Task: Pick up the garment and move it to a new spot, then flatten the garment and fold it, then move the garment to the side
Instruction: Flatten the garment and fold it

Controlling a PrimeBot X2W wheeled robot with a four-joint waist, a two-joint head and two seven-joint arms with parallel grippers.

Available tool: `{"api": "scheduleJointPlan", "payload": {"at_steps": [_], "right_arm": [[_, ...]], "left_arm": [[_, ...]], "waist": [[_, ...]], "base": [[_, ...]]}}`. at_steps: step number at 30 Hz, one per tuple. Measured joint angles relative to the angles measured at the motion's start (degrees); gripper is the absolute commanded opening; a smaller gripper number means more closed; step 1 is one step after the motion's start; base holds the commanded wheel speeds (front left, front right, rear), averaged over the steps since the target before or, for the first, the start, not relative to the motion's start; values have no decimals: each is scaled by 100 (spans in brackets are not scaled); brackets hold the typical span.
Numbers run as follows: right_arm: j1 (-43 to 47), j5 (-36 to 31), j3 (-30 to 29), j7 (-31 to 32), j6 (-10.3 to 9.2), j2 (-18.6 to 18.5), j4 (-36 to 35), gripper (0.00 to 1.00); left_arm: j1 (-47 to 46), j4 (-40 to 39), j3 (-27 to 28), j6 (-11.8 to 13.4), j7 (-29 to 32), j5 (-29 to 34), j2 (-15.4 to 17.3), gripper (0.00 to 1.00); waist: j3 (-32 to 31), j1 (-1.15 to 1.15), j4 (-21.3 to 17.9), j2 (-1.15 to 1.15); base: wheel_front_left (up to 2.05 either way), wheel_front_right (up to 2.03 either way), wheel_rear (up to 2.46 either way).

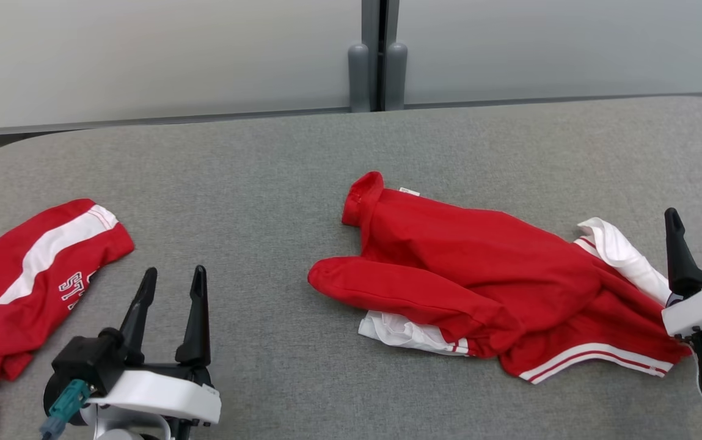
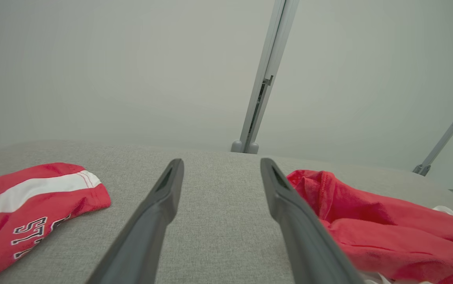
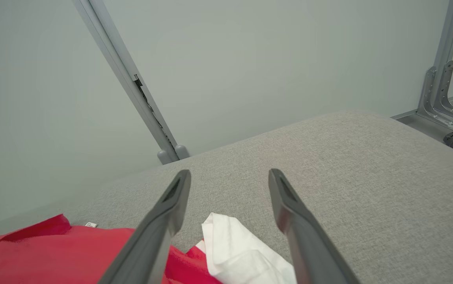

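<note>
Nearest, the left pincer is hovering with its fingers spread wide and nothing between them, beside a second red garment lying at the left edge. The right pincer is standing open too, gripping nothing, just at the right end of the garment. The white sleeve is lying under the gap, touching neither finger. The garment is sprawling crumpled on the grey surface, right of centre. Beyond, a grey post is dividing the pale wall.
</note>
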Motion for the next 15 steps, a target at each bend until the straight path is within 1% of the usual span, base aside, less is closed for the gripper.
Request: {"api": "scheduleJointPlan", "payload": {"at_steps": [1, 2, 4, 7, 10, 12, 15], "right_arm": [[165, -163, -233, -38, 0, 138, -193, 100], [165, -163, -233, -38, 0, 138, -193, 100], [410, -357, -519, -54, -1, 328, -392, 100], [792, -792, -1088, -62, 0, 665, -888, 100], [1152, -1212, -1443, -63, 0, 1038, -1388, 100], [1398, -1470, -1495, -64, 0, 1201, -1623, 100], [1709, -1636, -1313, -63, 0, 1426, -1714, 100]], "left_arm": [[72, 18, -19, 7, -20, -13, -22, 100], [72, 18, -19, 7, -20, -13, -22, 100], [91, 15, -30, 16, -38, -24, -42, 100], [166, -9, -33, 21, -68, -38, -45, 100], [192, -57, -45, 23, -97, -35, -48, 100], [196, -103, -49, 23, -120, -2, -48, 100], [298, -119, -49, 23, -146, 0, -46, 100]], "waist": [[-62, 0, 61, 0], [-62, 0, 61, 0], [-124, 0, 130, 0], [-208, 0, 223, 0], [-264, 0, 293, 0], [-293, 0, 334, 0], [-329, 0, 377, 0]], "base": [[0, 0, 0], [0, 0, 0], [0, 0, 0], [0, 0, 0], [0, 0, 0], [0, 0, 0], [0, 0, 0]]}}
